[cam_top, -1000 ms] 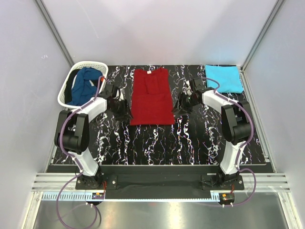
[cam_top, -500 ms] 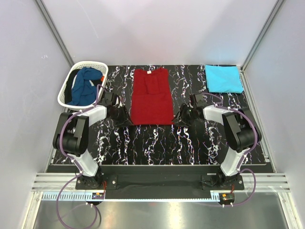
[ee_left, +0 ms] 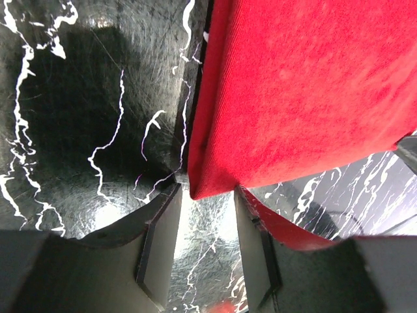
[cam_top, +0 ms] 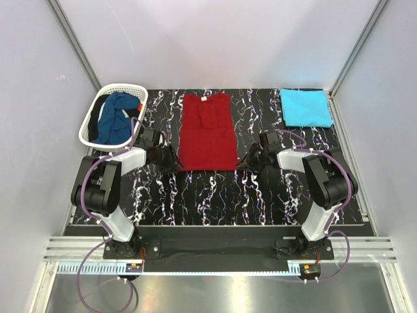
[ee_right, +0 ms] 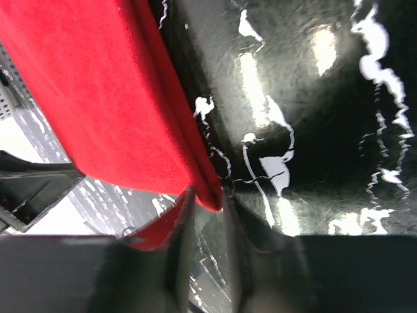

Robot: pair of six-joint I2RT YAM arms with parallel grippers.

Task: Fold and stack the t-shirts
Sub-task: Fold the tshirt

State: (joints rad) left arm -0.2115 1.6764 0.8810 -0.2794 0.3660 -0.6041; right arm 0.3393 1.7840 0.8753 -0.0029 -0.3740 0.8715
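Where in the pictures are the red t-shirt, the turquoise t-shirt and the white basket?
red t-shirt [cam_top: 207,134]: top view, middle of the cloth.
turquoise t-shirt [cam_top: 305,107]: top view, centre of the folded cloth.
white basket [cam_top: 121,87]: top view, its far rim.

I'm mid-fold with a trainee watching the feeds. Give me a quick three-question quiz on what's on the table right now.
1. Multiple choice: where does the dark blue t-shirt lie? A) spread flat at mid-table B) in the white basket C) hanging from a raised arm
2. True or false: the turquoise t-shirt lies on top of the red t-shirt.
3. Fill in: the left gripper and the right gripper sit at the red t-shirt's two ____ corners (near or far).
Key: 1 B. 2 false; they lie apart, the turquoise one folded at the far right. 3 near.
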